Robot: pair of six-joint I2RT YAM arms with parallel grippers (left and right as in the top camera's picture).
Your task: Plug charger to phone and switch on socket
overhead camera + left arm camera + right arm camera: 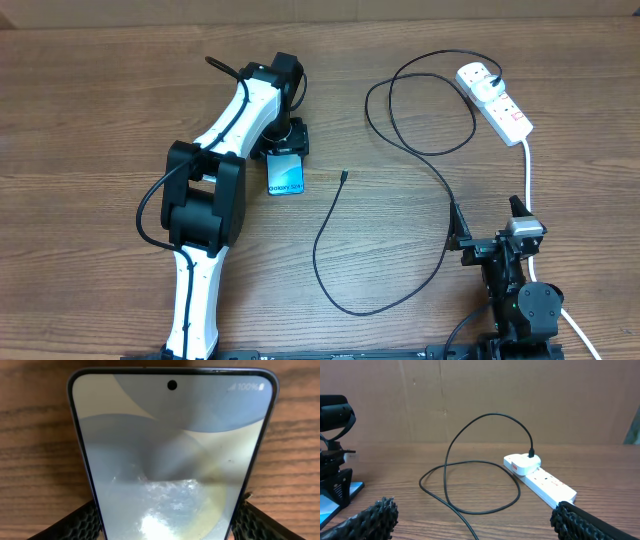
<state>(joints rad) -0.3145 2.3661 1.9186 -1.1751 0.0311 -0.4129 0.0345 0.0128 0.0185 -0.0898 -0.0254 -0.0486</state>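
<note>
Brown wood-grain table (90,120) carries everything. On it, the white-and-black left arm (235,115) reaches up and across to the phone (285,178), and the left gripper (287,152) hangs right over the phone's upper end. From the left wrist, its black ridged fingers (82,522) flank the phone's two long edges, close against them; I cannot tell whether they actually squeeze it.

Near the table's front right, the right gripper (487,220) is spread wide with nothing between its fingers, well apart from the phone.

At the back right lies the white power strip (505,108), its thick white lead (527,170) running down toward the right arm. A white adapter (522,464) sits in the strip's end outlet. Which way the strip's switches stand is too small to tell.

From that adapter the black charger cable (316,245) loops over the middle of the table. Its connector tip (344,177) lies free on the wood just right of the phone, not touching it.

The phone lies flat, screen up and lit blue, dark "Galaxy" lettering showing.
</note>
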